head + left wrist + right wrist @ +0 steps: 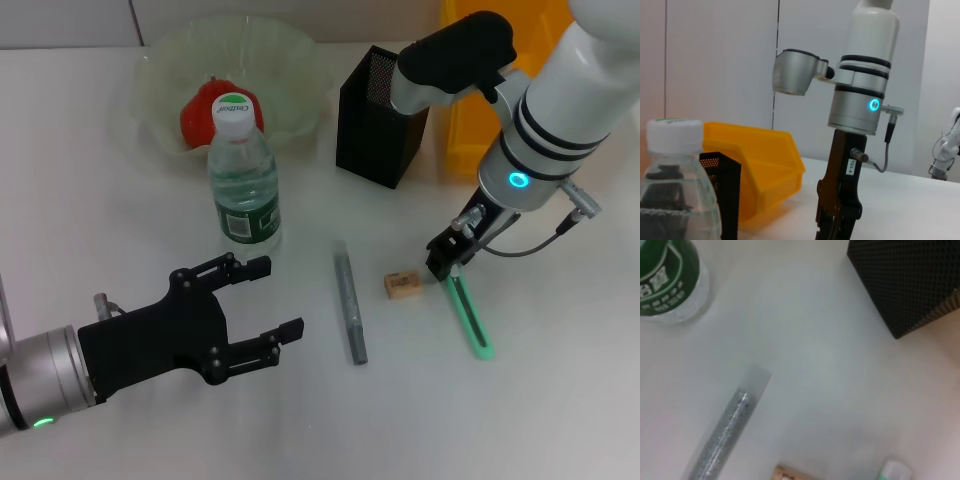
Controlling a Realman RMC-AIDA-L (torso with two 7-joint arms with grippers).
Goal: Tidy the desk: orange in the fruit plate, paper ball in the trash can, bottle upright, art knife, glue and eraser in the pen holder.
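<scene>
The right gripper (447, 262) hangs over the top end of the green art knife (470, 318) lying flat beside the eraser (403, 285); whether its jaws are parted, I cannot tell. Descending off-centre could skid the thin knife away. The left gripper (268, 300) waits spread open near the upright bottle (243, 175).

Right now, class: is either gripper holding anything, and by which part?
The left gripper is open and empty. The right gripper sits at the top end of the green art knife; it does not grip it yet.
</scene>
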